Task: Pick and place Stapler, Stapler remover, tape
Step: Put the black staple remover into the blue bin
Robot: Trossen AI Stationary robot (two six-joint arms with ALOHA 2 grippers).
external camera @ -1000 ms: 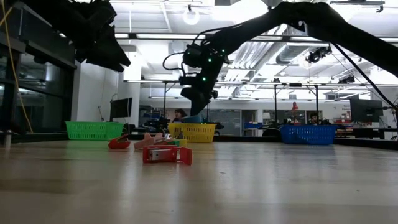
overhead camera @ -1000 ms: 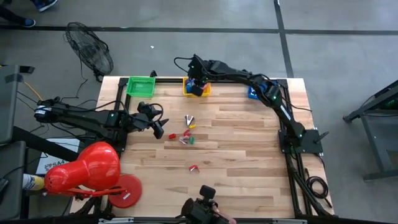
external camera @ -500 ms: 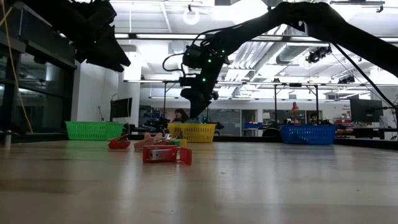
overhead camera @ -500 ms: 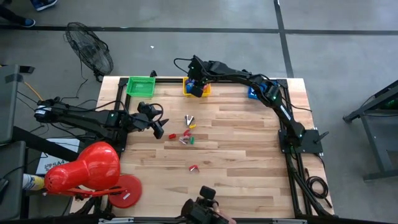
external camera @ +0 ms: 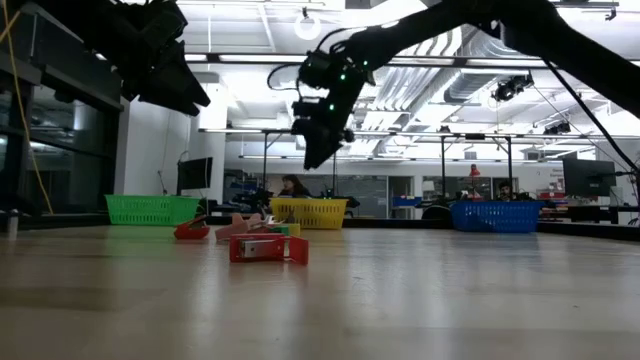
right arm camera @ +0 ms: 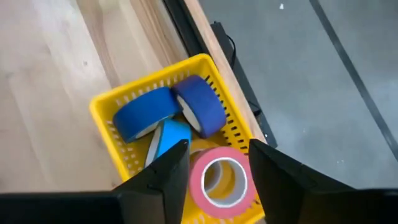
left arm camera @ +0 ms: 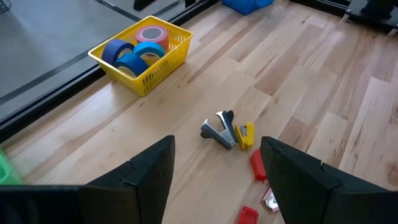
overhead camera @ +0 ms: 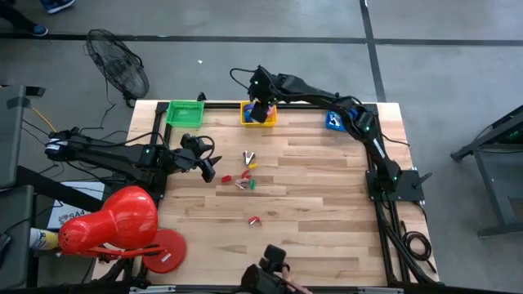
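Observation:
A yellow basket at the table's far edge holds several rolls of tape: two dark blue, one light blue and a pink one lying flat on top. My right gripper hangs open above the basket, its fingers on either side of the pink roll's outline but well above it. My left gripper is open over the table's left part. A silver staple remover lies on the wood in front of it, with a yellow and a red piece.
A green basket stands at the far left and a blue one at the far right. Small coloured pieces lie mid-table, and one red piece lies nearer the front. A red lamp-like object sits at the near left corner.
My right gripper has risen straight up above the yellow basket.

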